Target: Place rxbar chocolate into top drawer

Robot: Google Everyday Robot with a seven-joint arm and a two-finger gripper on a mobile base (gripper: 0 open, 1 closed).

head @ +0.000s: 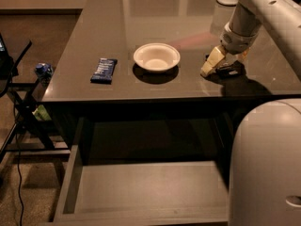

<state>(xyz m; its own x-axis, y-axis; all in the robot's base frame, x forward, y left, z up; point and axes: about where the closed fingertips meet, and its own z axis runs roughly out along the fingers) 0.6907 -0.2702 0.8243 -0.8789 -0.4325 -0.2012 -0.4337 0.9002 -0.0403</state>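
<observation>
Claw: low at the right of the surface, over the rxbar; still mostly open, starting to close.
Rxbar: on the surface, apparently unlifted.
Drawer: open, no bar inside.
Outstanding: lift, carry, placing.

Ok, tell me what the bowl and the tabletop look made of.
Bowl: matte white, probably paper or plastic; no shine. Tabletop: smooth glossy dark surface, maybe glass or laminate; it mirrors lights. End effector sits right of the bowl.
</observation>
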